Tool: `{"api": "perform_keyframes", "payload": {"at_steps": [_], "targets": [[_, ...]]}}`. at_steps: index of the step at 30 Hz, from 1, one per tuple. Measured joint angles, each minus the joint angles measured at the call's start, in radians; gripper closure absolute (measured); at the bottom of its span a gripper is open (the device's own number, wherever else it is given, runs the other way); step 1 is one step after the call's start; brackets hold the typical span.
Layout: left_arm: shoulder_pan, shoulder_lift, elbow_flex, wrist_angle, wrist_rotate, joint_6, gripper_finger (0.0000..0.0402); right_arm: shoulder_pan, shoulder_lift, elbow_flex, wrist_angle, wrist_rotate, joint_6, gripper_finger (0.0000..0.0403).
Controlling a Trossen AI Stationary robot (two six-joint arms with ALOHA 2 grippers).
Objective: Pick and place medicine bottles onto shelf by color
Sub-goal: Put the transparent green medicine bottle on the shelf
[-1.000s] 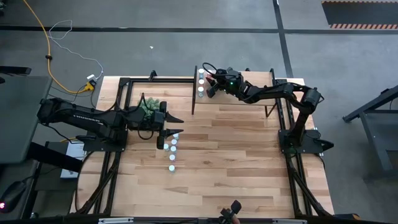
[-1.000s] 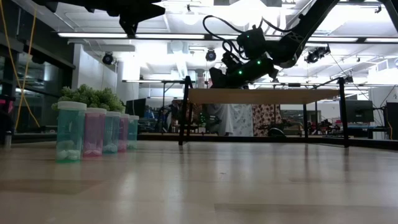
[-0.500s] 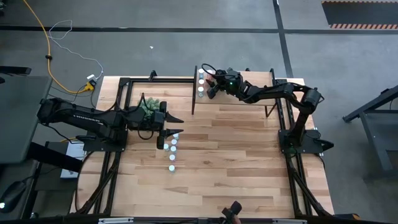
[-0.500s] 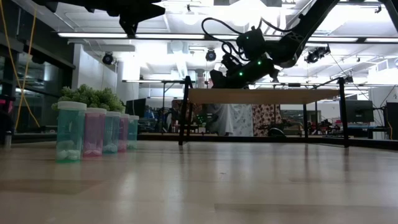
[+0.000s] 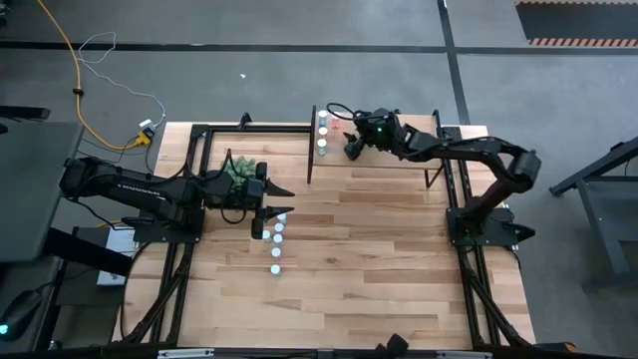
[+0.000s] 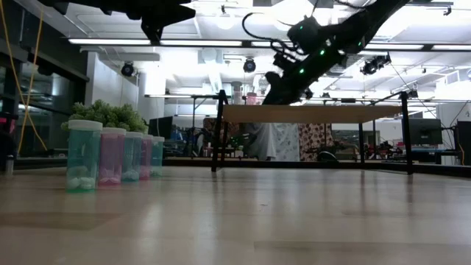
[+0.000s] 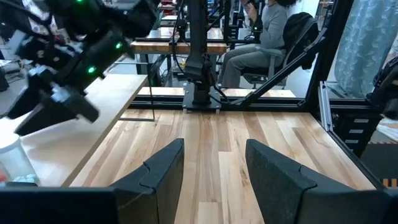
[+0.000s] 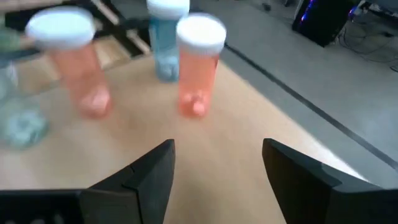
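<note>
Bottles [image 8: 199, 65] stand free on the shelf [image 5: 399, 150]; right gripper [image 8: 214, 180], fingers open and empty, should back away straight; left gripper [image 7: 214, 180] waits open.

Lab or workshop: grey concrete floor [image 5: 299, 80], ceiling strip lights [image 6: 132, 42], seated person [image 7: 261, 37], rows of benches.

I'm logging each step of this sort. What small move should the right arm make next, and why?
Probably lift clear of the shelf and swing toward the row of bottles on the table. The right gripper is open and empty, with pink bottles standing free on the shelf ahead of it. The left gripper waits near that row.
</note>
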Motion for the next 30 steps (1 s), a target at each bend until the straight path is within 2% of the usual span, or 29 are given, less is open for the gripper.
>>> {"api": "perform_keyframes", "payload": {"at_steps": [4,8,11,16,19,26,30], "targets": [[0.0,0.0,0.0,-0.008,-0.001,0.001,0.0241,0.061,-0.081,0.0,-0.142,-0.001,-0.033,0.0169],[0.0,0.0,0.0,-0.043,-0.001,0.023,0.0241,0.193,-0.129,0.0,-0.21,-0.008,-0.028,0.0169],[0.0,0.0,0.0,-0.045,-0.001,0.024,0.0241,0.323,-0.132,0.0,-0.186,-0.002,-0.029,0.0169],[0.0,0.0,0.0,-0.047,0.009,-0.003,0.0241,0.513,-0.086,0.0,-0.068,0.102,-0.044,0.0169],[0.0,0.0,0.0,-0.057,0.014,-0.025,0.0241,0.587,-0.038,0.0,0.0,0.159,-0.055,0.0169],[-0.001,-0.05,-0.001,-0.132,0.044,-0.035,0.0241,0.635,0.1,0.0,0.024,0.177,0.0,0.0169],[-0.001,-0.115,-0.001,-0.169,0.044,-0.038,0.0241,0.625,0.207,0.0,0.157,0.094,0.017,0.0169]]}}
